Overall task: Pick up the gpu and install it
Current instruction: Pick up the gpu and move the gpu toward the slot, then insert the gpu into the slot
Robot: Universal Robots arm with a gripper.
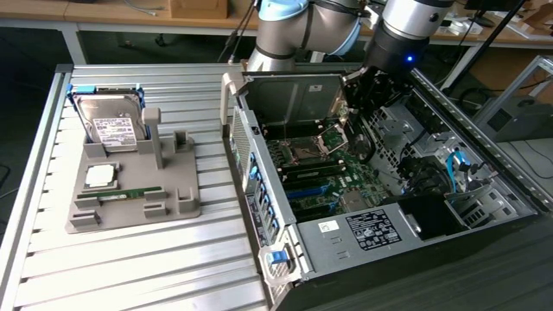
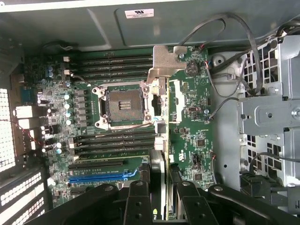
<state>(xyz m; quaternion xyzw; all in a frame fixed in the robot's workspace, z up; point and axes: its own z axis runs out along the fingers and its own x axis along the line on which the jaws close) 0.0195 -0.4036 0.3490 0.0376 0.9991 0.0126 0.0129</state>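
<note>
My gripper (image 2: 160, 199) is shut on the gpu (image 2: 161, 136). I see the card edge-on, a thin dark board with its silvery metal bracket (image 2: 161, 65) at the far end. It hangs above the green motherboard (image 2: 187, 122), between the CPU socket (image 2: 123, 105) and the board's right-hand half. A blue expansion slot (image 2: 98, 177) lies lower on the board, apart from the card. In the exterior view the gripper (image 1: 363, 97) reaches down into the open computer case (image 1: 484, 168) near its back wall.
A grey holder tray (image 1: 129, 194) stands on the slatted table at the exterior view's left. It carries a hard drive (image 1: 111, 123) standing upright, a green memory stick (image 1: 121, 193) and a CPU (image 1: 100, 175). Cables (image 2: 234, 70) and a metal drive cage (image 2: 267, 117) crowd the case beside the motherboard.
</note>
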